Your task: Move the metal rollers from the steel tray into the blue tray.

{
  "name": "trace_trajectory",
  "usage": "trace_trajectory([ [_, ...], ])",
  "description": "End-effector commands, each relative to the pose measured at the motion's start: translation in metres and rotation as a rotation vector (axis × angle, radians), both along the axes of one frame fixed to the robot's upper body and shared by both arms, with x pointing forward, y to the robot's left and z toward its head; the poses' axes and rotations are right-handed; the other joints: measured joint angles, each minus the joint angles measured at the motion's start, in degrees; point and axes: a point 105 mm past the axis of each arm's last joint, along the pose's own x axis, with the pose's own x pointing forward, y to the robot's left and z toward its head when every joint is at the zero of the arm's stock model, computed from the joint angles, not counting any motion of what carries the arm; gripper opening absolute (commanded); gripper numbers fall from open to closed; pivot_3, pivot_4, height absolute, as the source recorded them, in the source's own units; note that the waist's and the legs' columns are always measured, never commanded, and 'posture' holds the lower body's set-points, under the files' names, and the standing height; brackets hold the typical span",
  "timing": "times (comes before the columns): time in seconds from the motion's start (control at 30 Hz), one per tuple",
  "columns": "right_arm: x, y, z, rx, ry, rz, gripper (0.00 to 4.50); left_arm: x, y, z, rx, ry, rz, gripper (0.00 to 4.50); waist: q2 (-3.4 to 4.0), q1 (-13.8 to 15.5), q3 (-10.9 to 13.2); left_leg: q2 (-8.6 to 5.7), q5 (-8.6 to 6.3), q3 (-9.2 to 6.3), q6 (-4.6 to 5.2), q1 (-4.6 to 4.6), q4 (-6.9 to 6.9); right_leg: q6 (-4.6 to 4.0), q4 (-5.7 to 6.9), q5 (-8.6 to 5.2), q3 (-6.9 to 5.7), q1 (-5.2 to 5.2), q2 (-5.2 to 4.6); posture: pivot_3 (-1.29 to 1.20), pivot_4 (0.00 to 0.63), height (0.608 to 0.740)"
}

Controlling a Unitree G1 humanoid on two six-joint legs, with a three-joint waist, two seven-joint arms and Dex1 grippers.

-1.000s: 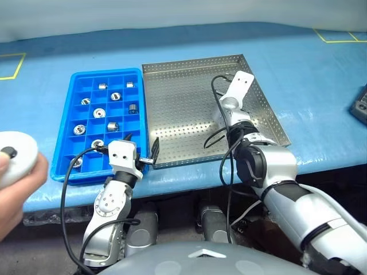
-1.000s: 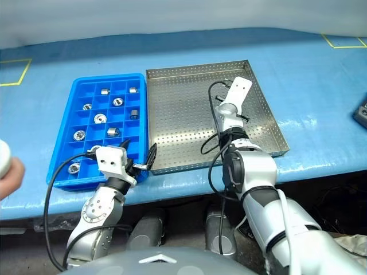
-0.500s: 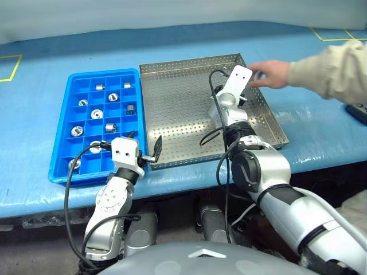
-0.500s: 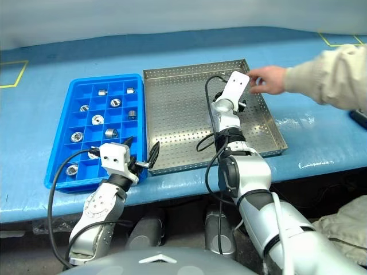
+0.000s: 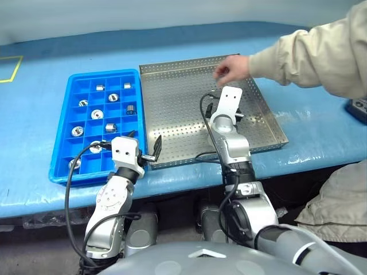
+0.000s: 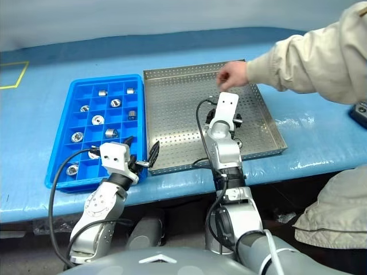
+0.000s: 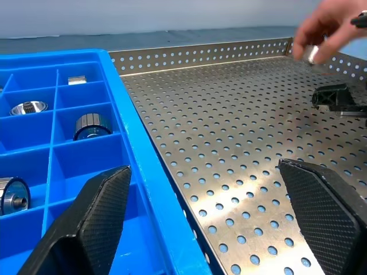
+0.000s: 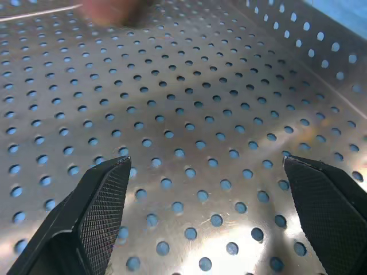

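The blue tray (image 5: 61, 150) lies at the left with several metal rollers (image 5: 97, 114) in its compartments. The steel tray (image 5: 172, 97) sits right beside it. My left gripper (image 7: 203, 167) is open at the near edge, over the seam between the two trays, with nothing between its fingers. My right gripper (image 8: 205, 161) is open low over the steel tray's perforated floor, also with nothing in it. A person's hand (image 5: 232, 67) reaches over the far part of the steel tray, just beyond my right gripper, and pinches one shiny roller (image 7: 310, 54).
A blue sheet (image 5: 309, 120) covers the table. The person's beige sleeve (image 5: 312, 54) crosses in from the right above the steel tray's far right corner. A dark device (image 5: 359, 109) sits at the right edge. Yellow tape marks (image 5: 11, 67) the far left.
My right arm has drawn back toward me over the steel tray. A person's arm has reached in from the right, further across the tray. The left arm has not moved.
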Motion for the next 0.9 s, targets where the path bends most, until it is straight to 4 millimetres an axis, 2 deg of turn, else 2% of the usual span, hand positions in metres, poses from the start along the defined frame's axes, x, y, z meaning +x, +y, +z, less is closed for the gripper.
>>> trace_trajectory([
  [0.03,-0.007,0.007,0.023,-0.018,-0.047,0.076,4.47,-0.001,-0.006,-0.002,-0.016,0.009,-0.03,4.5,0.0,-0.02,0.0,0.0,0.0,0.0,0.0,0.0,0.0,0.0,-0.01,0.0,0.0,0.0,0.0,0.12,0.15,0.74],
  [0.17,-0.023,0.013,0.029,0.013,0.017,0.197,4.47,-0.001,-0.009,-0.002,-0.021,0.011,-0.044,4.5,0.0,0.05,0.0,0.0,0.0,0.0,0.0,-0.03,0.0,0.0,-0.03,-0.01,-0.01,-0.01,-0.01,0.1,0.15,0.74],
  [0.33,-0.037,0.006,0.036,-0.052,0.042,0.231,4.47,0.0,-0.011,-0.003,-0.023,0.013,-0.049,4.5,0.0,0.05,0.0,-0.01,0.0,0.0,0.0,-0.04,0.02,0.01,-0.04,-0.01,-0.02,-0.01,-0.03,0.1,0.15,0.74],
  [0.47,-0.044,0.005,0.034,-0.033,0.08,0.255,4.47,0.001,-0.012,-0.003,-0.024,0.012,-0.056,4.5,0.0,0.05,0.0,-0.03,0.0,0.0,-0.01,-0.05,0.05,0.02,-0.06,-0.02,-0.05,-0.01,-0.06,0.09,0.15,0.74],
  [0.7,-0.049,0.01,0.028,-0.029,0.118,0.304,4.47,0.002,-0.012,-0.003,-0.02,0.01,-0.058,4.5,0.0,0.01,0.0,-0.03,0.0,0.0,-0.01,-0.11,0.05,0.03,-0.09,-0.02,-0.07,-0.04,-0.08,0.09,0.15,0.74],
  [0.9,-0.037,0.034,0.036,0.002,0.071,0.414,4.47,0.003,-0.012,-0.002,-0.019,0.007,-0.059,4.5,-0.01,-0.1,0.0,-0.04,-0.01,0.0,-0.01,-0.12,0.05,0.03,-0.11,-0.02,-0.09,-0.05,-0.09,0.09,0.15,0.74],
])
